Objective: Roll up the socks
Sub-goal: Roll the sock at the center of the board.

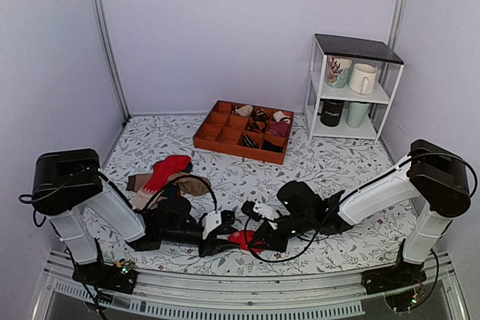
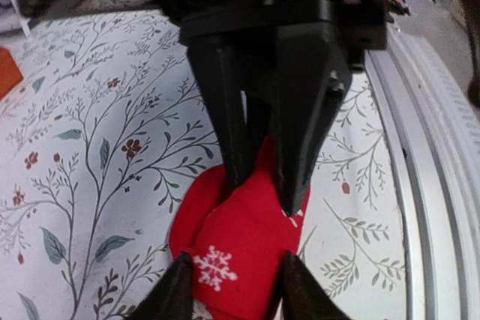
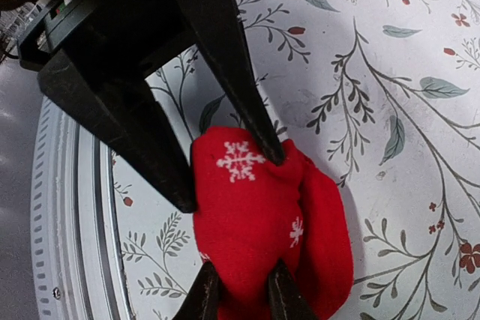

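**Operator:** Where were the socks located?

**Technician:** The socks (image 1: 245, 239) lay as a red bundle on the floral table (image 1: 337, 162). The bundle was close to the near edge, near the metal rail (image 1: 262, 296). White snowflake marks showed on the fabric.

**Operator:** State of the left gripper?

**Technician:** The left gripper (image 2: 236, 264) straddled the bundle. One finger stood at each flank, and it was still closing on the socks. The bundle lay between the jaws, which were still partly open.

**Operator:** And the right gripper?

**Technician:** The right gripper (image 3: 241, 271) met the bundle from the opposite side. Its fingers stood close together and pinched a fold of red fabric between them, so it gripped the socks. The two grippers faced each other tip to tip over the bundle.

**Operator:** Other items on the table?

**Technician:** A mixed heap of socks (image 1: 169, 174) lay left of centre, apart from the bundle. An orange divided tray (image 1: 232, 149) sat farther back, with rolled bundles in several compartments. A white shelf (image 1: 356, 49) holding mugs (image 1: 363, 78) stood at the back right.
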Action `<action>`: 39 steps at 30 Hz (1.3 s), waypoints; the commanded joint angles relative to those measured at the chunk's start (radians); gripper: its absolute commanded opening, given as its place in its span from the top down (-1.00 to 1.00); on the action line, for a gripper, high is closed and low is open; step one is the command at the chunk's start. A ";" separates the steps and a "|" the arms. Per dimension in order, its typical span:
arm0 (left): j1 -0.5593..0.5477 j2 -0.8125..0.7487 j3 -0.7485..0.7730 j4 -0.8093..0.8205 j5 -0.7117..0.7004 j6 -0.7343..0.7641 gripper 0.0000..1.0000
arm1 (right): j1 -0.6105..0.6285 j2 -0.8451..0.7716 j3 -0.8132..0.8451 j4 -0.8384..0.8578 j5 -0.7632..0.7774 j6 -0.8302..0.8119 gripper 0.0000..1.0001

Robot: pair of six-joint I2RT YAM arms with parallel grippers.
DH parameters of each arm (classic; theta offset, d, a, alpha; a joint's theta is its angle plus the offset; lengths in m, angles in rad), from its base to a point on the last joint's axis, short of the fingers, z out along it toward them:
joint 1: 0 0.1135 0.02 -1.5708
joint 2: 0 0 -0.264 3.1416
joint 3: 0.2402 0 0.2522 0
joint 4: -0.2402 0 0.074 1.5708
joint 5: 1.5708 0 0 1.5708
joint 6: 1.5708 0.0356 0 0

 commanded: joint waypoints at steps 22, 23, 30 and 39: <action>-0.002 0.111 0.091 -0.379 0.030 -0.233 1.00 | -0.002 -0.019 0.089 -0.308 0.140 0.031 -0.09; 0.000 0.117 0.084 -0.376 0.029 -0.244 1.00 | -0.005 -0.043 0.094 -0.313 0.159 0.027 -0.15; 0.000 0.143 0.082 -0.395 0.055 -0.288 1.00 | -0.013 -0.175 0.160 -0.410 0.214 -0.022 -0.27; 0.008 0.161 0.103 -0.464 0.083 -0.312 1.00 | 0.024 -0.283 -0.004 -0.270 0.128 -0.242 -0.26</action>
